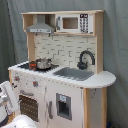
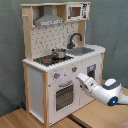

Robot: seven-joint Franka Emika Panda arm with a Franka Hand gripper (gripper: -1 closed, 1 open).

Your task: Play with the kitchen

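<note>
Kitchen [image 2: 60, 65]: upright, oven door shut, pot [image 1: 43, 63] on stove.
Gripper [image 2: 79, 77]: out in front of oven knobs, not close; jaws' state unclear.

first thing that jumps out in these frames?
The tall toy kitchen fills both exterior views, white and light wood against a grey curtain. A small metal pot sits on its stove, beside the grey sink with its black faucet. In the second exterior view, the white arm reaches toward the oven door.
</note>
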